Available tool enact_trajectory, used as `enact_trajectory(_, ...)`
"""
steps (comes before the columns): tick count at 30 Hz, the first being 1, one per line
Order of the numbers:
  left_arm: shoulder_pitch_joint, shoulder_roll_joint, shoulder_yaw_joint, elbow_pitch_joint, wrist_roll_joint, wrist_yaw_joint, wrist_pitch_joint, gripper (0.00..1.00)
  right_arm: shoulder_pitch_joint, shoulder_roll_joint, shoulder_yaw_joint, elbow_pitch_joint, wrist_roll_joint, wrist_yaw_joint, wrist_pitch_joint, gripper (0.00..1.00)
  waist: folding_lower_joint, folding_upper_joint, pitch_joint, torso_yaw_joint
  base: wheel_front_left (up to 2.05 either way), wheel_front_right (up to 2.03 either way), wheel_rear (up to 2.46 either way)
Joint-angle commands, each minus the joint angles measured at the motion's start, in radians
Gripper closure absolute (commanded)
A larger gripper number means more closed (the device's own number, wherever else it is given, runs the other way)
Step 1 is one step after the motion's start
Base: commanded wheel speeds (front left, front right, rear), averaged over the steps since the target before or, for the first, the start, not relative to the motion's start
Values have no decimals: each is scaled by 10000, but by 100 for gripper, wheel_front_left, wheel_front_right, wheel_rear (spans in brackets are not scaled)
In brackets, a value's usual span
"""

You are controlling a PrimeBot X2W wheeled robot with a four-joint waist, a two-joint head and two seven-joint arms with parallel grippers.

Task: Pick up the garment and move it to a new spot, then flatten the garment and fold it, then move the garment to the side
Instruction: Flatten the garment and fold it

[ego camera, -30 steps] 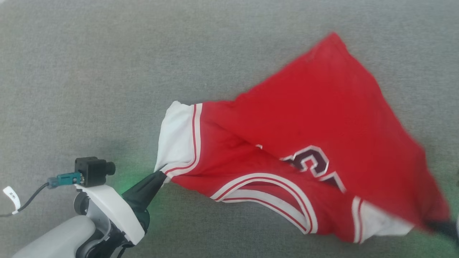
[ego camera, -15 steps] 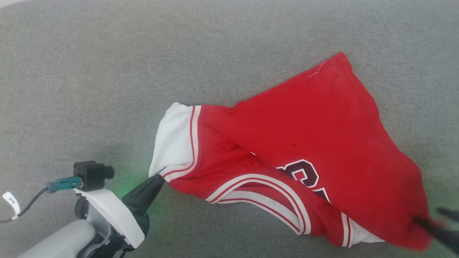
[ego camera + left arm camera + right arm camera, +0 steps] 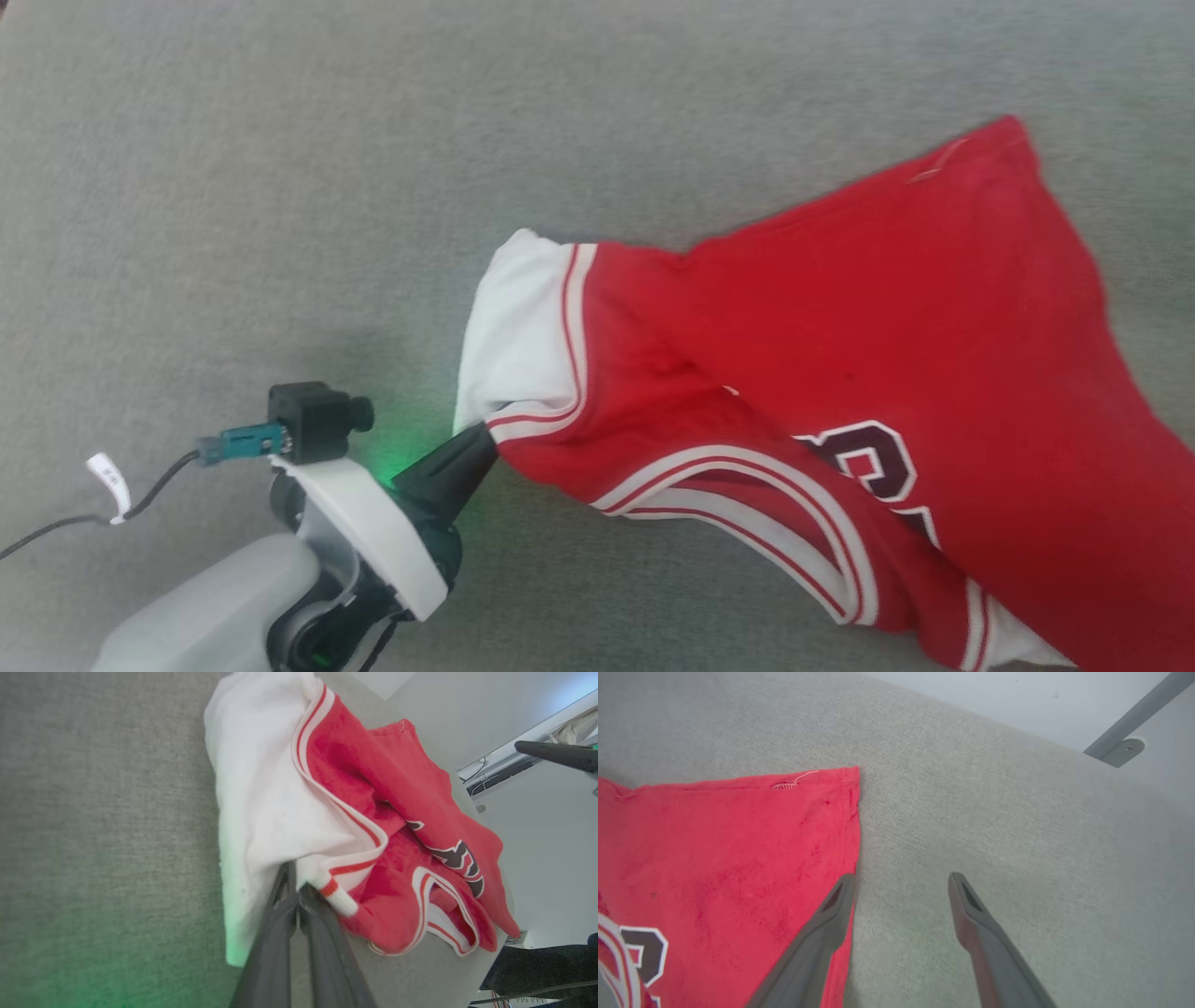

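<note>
The garment (image 3: 887, 317), a red jersey with white sleeves and striped trim, lies crumpled on the grey cloth surface, its dark number partly showing. My left gripper (image 3: 481, 439) is shut on the striped cuff of the white sleeve at the garment's left end. In the left wrist view the garment (image 3: 373, 793) bunches ahead of the left gripper (image 3: 296, 882), which pinches the cuff. My right gripper (image 3: 901, 879) stands open above the surface, beside the right edge of the garment (image 3: 738, 849), with nothing between its fingers (image 3: 840, 900).
The grey cloth-covered surface (image 3: 280, 187) spreads to the left and far side of the garment. A metal bracket (image 3: 1120, 746) and a pale wall lie beyond its far edge. One dark finger of the right gripper (image 3: 556, 753) shows at the upper right of the left wrist view.
My right gripper has opened and let go of the garment's right end, and has left the head view. The head view has shifted, so the garment sits further right in it.
</note>
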Motion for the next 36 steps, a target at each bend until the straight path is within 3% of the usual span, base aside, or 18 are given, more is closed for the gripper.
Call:
enact_trajectory(1, -207, -114, -67, 24, 41, 29, 0, 100, -731, 163, 481, 458, -210, 4, 54, 0, 0, 0, 371, 400, 0, 0, 0)
enact_trajectory(7, -565, -507, -348, 161, -22, 29, -18, 100, -3427, 664, 2651, 2781, -1063, 2, 275, 0, 0, 0, 902, 885, 0, 0, 0)
enact_trajectory(15, -908, -952, -620, 416, -161, 30, -9, 100, -4612, 225, 5001, 4702, -1134, 2, 566, 0, 0, 0, 1261, 1270, 0, 0, 0)
enact_trajectory(16, -924, -979, -647, 454, -184, 30, -12, 100, -4631, 112, 5235, 4804, -1115, 2, 589, 18, 0, 0, 1264, 1279, 0, 0, 0)
enact_trajectory(17, -924, -979, -647, 454, -184, 30, -12, 100, -4631, 112, 5235, 4804, -1115, 2, 589, 18, 0, 0, 1264, 1279, 0, 0, 0)
enact_trajectory(18, -937, -1008, -658, 488, -205, 32, -14, 100, -4662, 26, 5442, 4907, -1016, 1, 542, 55, 0, 0, 1257, 1279, 0, 0, 0)
enact_trajectory(19, -959, -1022, -650, 527, -231, 32, -16, 100, -4685, 8, 5545, 5009, -888, 1, 455, 67, 0, 0, 1237, 1264, 0, 0, 0)
enact_trajectory(20, -990, -1025, -602, 575, -250, 32, -16, 100, -4767, 57, 5580, 5082, -764, 1, 297, 100, 0, 0, 1206, 1233, 0, 0, 0)
enact_trajectory(29, -2172, -858, 118, 830, -320, 29, -34, 100, -6116, 907, 4368, 6124, 84, 2, -2108, 100, 0, 0, 690, 796, 0, 0, 0)
enact_trajectory(36, -4836, -613, 881, 1450, -930, 29, 71, 100, -7919, 1605, 2788, 7655, -419, 4, -4013, 100, 0, 0, 571, 161, 0, 0, 0)
